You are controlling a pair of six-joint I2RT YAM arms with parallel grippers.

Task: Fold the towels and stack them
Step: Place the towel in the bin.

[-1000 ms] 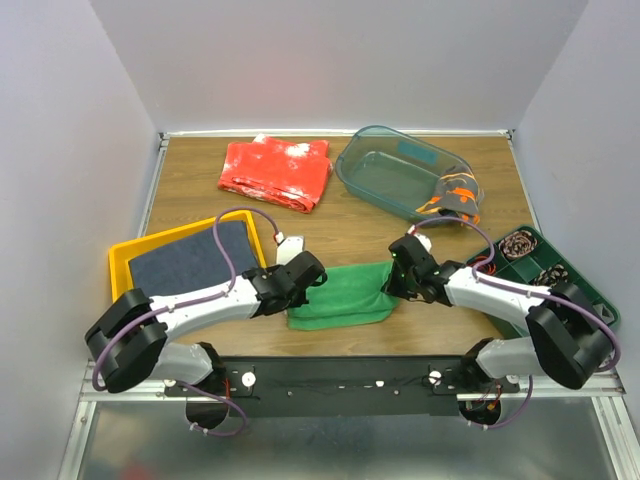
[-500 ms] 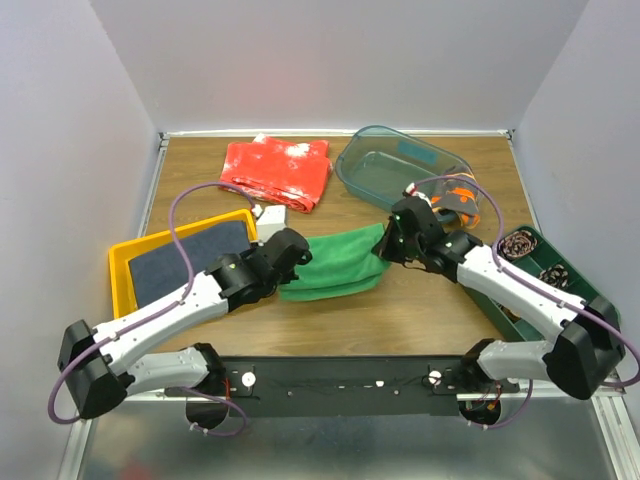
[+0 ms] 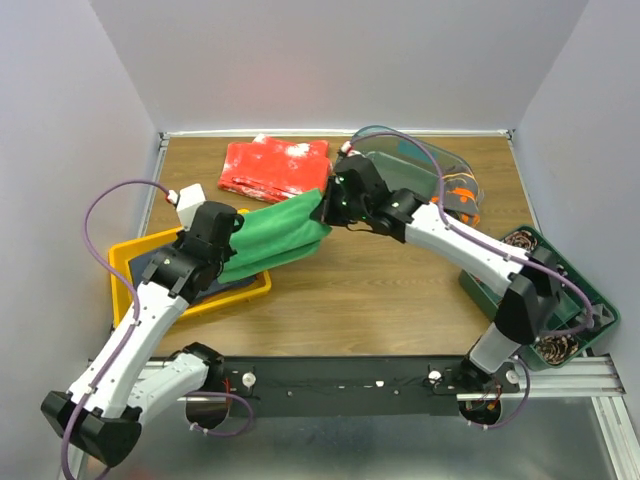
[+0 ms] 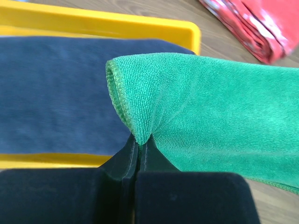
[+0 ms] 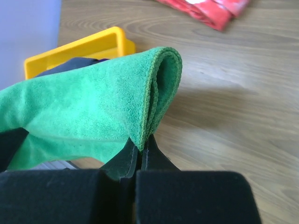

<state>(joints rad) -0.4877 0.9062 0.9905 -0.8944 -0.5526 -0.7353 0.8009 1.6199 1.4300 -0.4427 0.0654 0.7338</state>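
Observation:
A folded bright green towel (image 3: 277, 234) hangs between both arms, above the table. My left gripper (image 3: 222, 258) is shut on its left end (image 4: 140, 105), over the yellow tray (image 3: 237, 293). My right gripper (image 3: 325, 210) is shut on its right end (image 5: 156, 88). A dark navy towel (image 4: 56, 93) lies flat in the tray, partly under the green one. A dark grey towel with orange markings (image 3: 458, 197) hangs over the rim of the clear bin (image 3: 440, 160) at the back right.
A red white-speckled cloth (image 3: 276, 171) lies folded at the back of the table, just behind the green towel. A green tray (image 3: 590, 300) with small dark items sits at the right edge. Grey walls close in the table on three sides.
Both arms have carried the green towel from the near middle of the table up and to the back left, so its left end now hangs over the yellow tray.

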